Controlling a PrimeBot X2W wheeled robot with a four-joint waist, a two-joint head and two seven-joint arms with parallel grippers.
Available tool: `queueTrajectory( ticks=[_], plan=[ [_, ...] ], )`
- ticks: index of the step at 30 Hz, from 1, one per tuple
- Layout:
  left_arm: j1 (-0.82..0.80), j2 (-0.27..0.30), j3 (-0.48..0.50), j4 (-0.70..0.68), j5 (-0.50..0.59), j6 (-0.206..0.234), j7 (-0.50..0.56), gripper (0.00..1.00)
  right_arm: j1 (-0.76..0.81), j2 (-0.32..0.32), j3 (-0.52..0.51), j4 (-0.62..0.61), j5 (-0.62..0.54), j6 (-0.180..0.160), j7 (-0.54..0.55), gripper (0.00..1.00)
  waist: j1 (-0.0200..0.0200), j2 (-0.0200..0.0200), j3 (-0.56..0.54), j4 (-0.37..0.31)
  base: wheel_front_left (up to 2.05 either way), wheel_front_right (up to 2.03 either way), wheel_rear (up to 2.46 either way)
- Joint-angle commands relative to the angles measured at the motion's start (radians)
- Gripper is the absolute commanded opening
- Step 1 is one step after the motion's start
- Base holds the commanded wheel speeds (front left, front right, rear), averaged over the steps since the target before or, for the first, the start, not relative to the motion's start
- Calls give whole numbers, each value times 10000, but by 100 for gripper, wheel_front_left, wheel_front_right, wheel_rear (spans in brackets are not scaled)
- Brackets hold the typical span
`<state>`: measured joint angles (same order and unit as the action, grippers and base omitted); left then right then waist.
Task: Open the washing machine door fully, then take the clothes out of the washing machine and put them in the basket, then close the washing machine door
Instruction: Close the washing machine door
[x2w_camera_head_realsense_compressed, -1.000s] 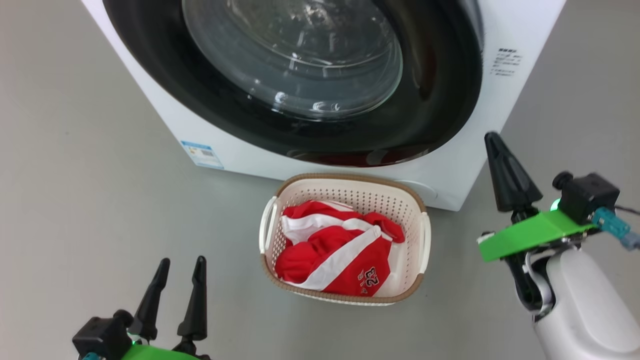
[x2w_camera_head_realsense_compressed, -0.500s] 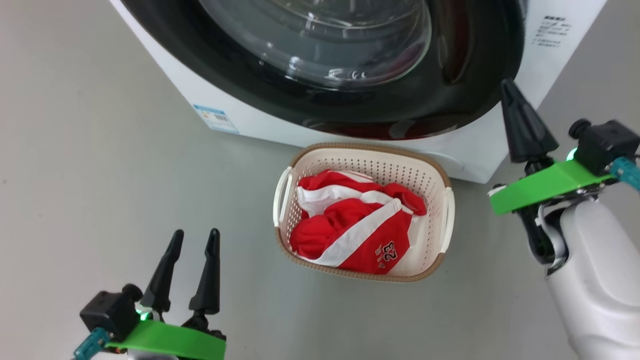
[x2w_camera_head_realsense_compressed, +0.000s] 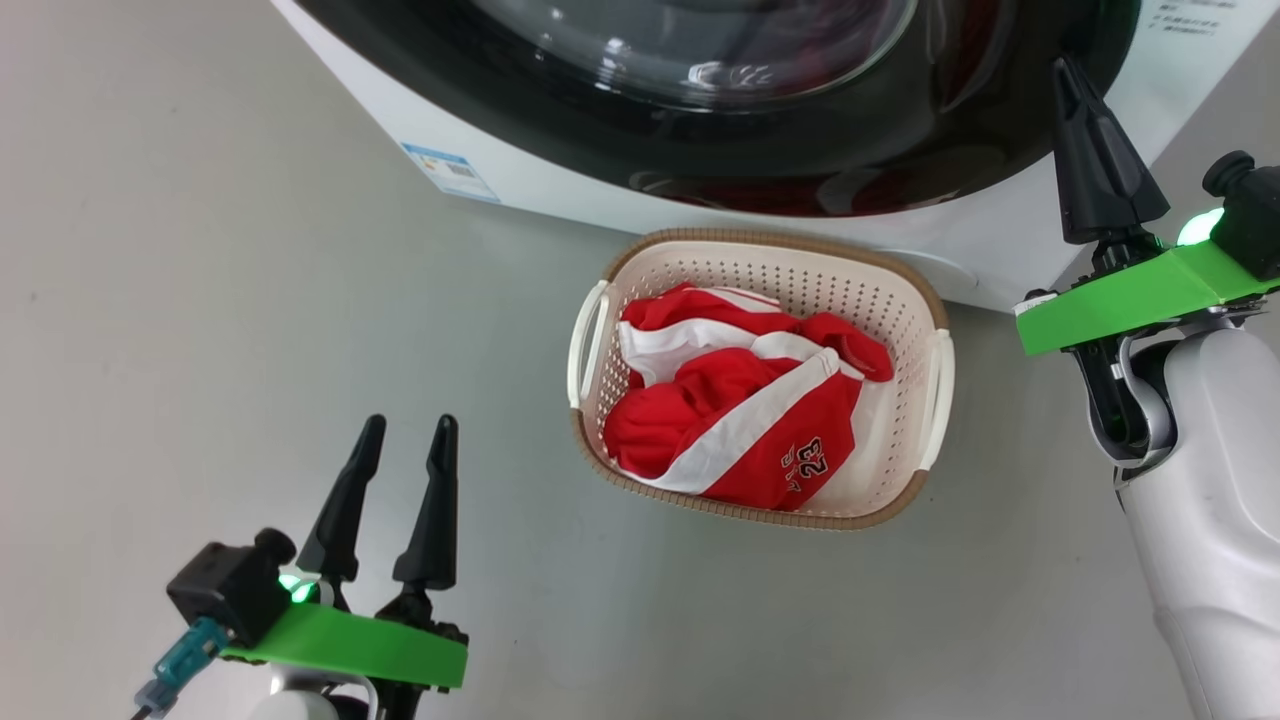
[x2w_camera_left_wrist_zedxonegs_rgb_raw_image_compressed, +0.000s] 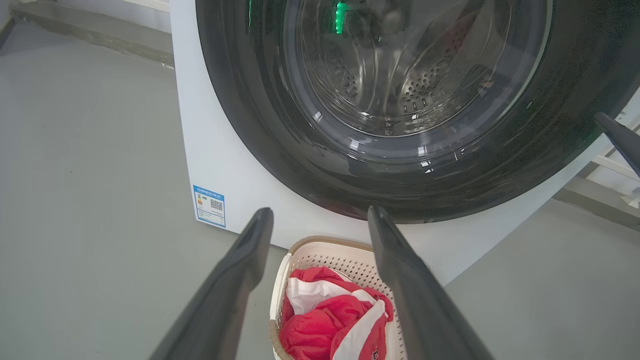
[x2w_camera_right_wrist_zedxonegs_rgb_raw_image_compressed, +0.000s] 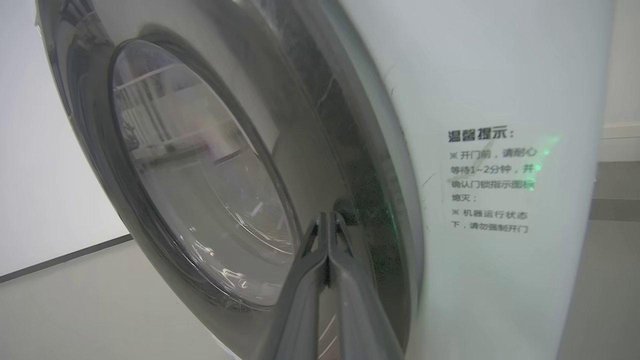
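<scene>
The washing machine (x2w_camera_head_realsense_compressed: 530, 185) fills the top of the head view. Its door (x2w_camera_head_realsense_compressed: 800, 150), a black rim around bulging glass, lies flat against the front. On the floor in front stands the basket (x2w_camera_head_realsense_compressed: 790, 285), holding the red and white clothes (x2w_camera_head_realsense_compressed: 740, 420) with "23" showing. My left gripper (x2w_camera_head_realsense_compressed: 410, 425) hovers open and empty, low and left of the basket. My right gripper (x2w_camera_head_realsense_compressed: 1066, 72) is shut on nothing, its tip at the door's lower right rim. In the left wrist view the open left gripper (x2w_camera_left_wrist_zedxonegs_rgb_raw_image_compressed: 320, 212) frames the door (x2w_camera_left_wrist_zedxonegs_rgb_raw_image_compressed: 400, 150) and basket (x2w_camera_left_wrist_zedxonegs_rgb_raw_image_compressed: 330, 247). In the right wrist view the shut right gripper (x2w_camera_right_wrist_zedxonegs_rgb_raw_image_compressed: 327, 217) points along the door's rim (x2w_camera_right_wrist_zedxonegs_rgb_raw_image_compressed: 350, 165).
Grey floor (x2w_camera_head_realsense_compressed: 200, 300) spreads left of the machine and around the basket. A blue label (x2w_camera_head_realsense_compressed: 450, 170) marks the machine's lower left corner. A sticker with printed text (x2w_camera_right_wrist_zedxonegs_rgb_raw_image_compressed: 490, 180) sits on the white front right of the door.
The head camera has moved, sliding the whole picture upward. Against the machine, my right gripper has come closer to the door's right rim. Both grippers keep their state.
</scene>
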<state>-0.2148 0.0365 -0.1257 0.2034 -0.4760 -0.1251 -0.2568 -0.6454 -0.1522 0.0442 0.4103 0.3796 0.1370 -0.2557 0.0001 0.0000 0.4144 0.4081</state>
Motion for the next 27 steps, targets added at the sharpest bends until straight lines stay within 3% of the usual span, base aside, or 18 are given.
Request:
queueTrajectory(
  ticks=[1, 12, 27],
  plan=[
    [-212, 138, 312, -246, -100, -56, -49, 100, -444, 34, -91, -241, 94, -63, -61, 0, -1, 0, 122, 74, 0, 0, 0],
    [-341, 138, 299, -213, -172, -56, -49, 100, -806, 175, -283, -292, -15, -63, -61, 0, -1, 0, 257, 61, 0, 0, 0],
    [-295, 137, 463, -65, -41, -56, -49, 100, 194, 191, 620, -303, 107, -63, -61, 0, -1, 0, -152, -270, 0, 0, 0]
  ],
)
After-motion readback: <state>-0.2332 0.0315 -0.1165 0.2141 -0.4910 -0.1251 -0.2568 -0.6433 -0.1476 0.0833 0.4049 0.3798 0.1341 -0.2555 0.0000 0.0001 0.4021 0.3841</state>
